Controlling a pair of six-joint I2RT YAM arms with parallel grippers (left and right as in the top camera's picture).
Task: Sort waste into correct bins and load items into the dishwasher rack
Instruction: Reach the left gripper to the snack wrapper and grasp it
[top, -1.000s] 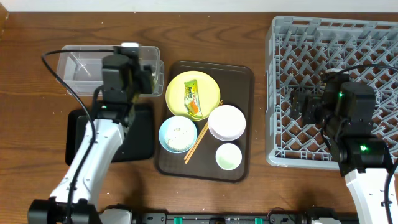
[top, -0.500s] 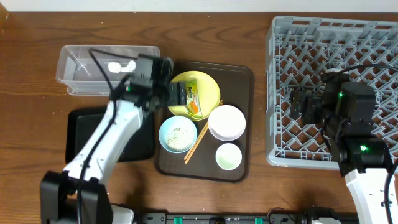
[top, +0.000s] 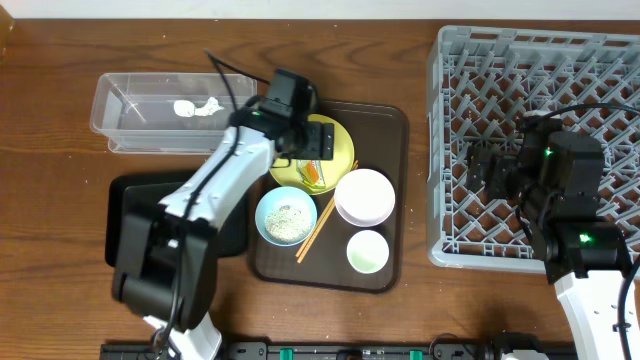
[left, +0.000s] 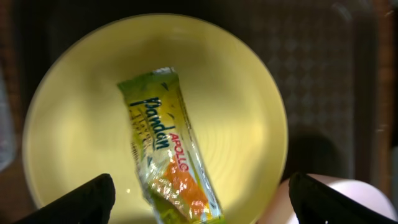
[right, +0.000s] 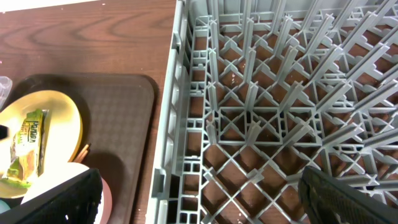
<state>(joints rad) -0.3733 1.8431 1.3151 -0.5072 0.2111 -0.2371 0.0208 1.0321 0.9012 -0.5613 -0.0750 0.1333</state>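
Observation:
My left gripper (top: 312, 140) is open and empty, hovering over the yellow plate (top: 342, 150). The yellow-green-and-orange wrapper (left: 163, 149) lies on the plate (left: 242, 118) between my open fingers (left: 199, 208); its end shows in the overhead view (top: 313, 176). A crumpled white scrap (top: 196, 107) lies in the clear tub (top: 130, 125). The light blue bowl (top: 286, 215) holds rice grains. My right gripper (top: 487, 166) is open and empty above the left edge of the grey rack (top: 540, 70), as the right wrist view (right: 202, 199) shows.
The black tray (top: 128, 215) lies left of the brown serving tray (top: 385, 125). On the serving tray are a white-pinkish bowl (top: 364, 196), a small white cup (top: 367, 251) and chopsticks (top: 320, 226). The rack's pegs (right: 280, 93) stand upright.
My left arm has swung right from over the clear tub to over the yellow plate. The white scrap now lies in the tub. The right arm has not moved.

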